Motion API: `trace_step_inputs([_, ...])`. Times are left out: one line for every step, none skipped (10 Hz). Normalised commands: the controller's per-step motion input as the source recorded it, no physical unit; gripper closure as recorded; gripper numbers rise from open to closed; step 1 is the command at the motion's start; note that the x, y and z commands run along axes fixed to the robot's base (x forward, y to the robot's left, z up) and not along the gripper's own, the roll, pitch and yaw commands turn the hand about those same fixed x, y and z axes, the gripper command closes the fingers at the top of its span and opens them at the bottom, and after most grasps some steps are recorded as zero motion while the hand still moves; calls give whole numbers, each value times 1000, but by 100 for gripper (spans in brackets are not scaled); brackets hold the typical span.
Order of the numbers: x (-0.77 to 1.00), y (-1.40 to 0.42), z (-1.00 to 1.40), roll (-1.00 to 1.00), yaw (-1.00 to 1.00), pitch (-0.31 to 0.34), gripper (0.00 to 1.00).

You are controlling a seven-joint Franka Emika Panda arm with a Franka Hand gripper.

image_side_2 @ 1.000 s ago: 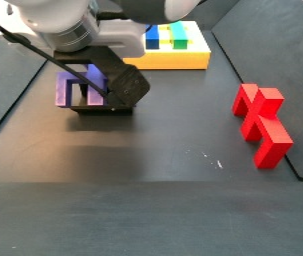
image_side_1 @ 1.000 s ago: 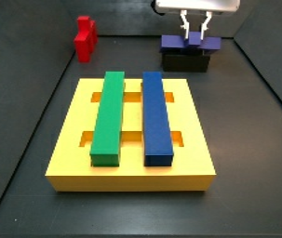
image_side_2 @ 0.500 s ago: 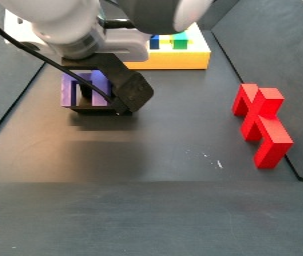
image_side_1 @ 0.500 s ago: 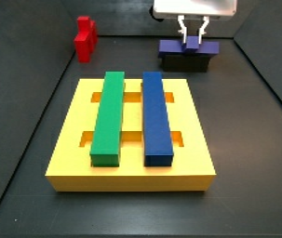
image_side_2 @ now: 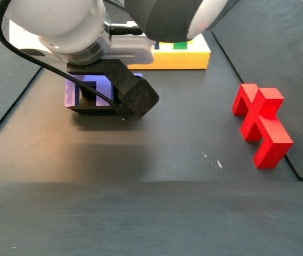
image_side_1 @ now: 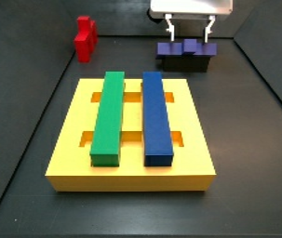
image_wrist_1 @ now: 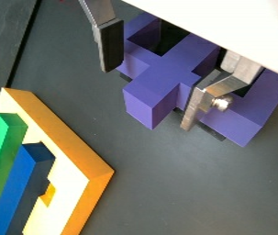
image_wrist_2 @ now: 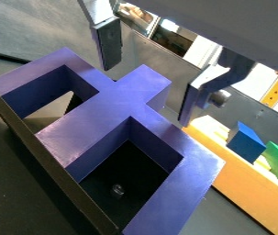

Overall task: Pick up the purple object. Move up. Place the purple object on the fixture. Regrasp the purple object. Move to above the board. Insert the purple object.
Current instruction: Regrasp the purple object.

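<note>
The purple object [image_side_1: 187,48] rests on the black fixture [image_side_1: 188,64] at the far end of the floor, beyond the yellow board [image_side_1: 69,160]. My gripper [image_side_1: 189,35] hangs right over it, open. In both wrist views the fingers stand on either side of the purple object's [image_wrist_1: 166,81] [image_wrist_2: 114,108] middle prong. The gripper [image_wrist_1: 153,72] [image_wrist_2: 157,66] has one finger [image_wrist_1: 106,41] a little apart from the prong and the other finger [image_wrist_1: 199,103] close by its far side. In a side view the arm covers most of the purple object [image_side_2: 92,92] and fixture [image_side_2: 108,109].
The board carries a long green bar [image_side_1: 108,116] and a long blue bar [image_side_1: 155,116], with open slots across them. A red block [image_side_1: 85,37] [image_side_2: 261,122] stands near the far wall, apart from the fixture. Dark walls edge the floor.
The gripper let go of the purple object on the fixture. Its fingers, close together on the piece before, now stand wide apart.
</note>
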Motion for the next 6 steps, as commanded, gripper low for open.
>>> trace_step_inputs([-51,-220,440,1000,146,-100,0])
trace_step_inputs([0,-226,437,1000,137,-191,0])
trace_step_inputs([0,-246,334,1000,89,-297,0])
trace_step_inputs([0,-243,203,1000,120,-286,0])
trace_step_inputs([-6,-206,131,1000,126,-306,0])
trace_step_inputs([0,-191,100,1000,131,-311,0])
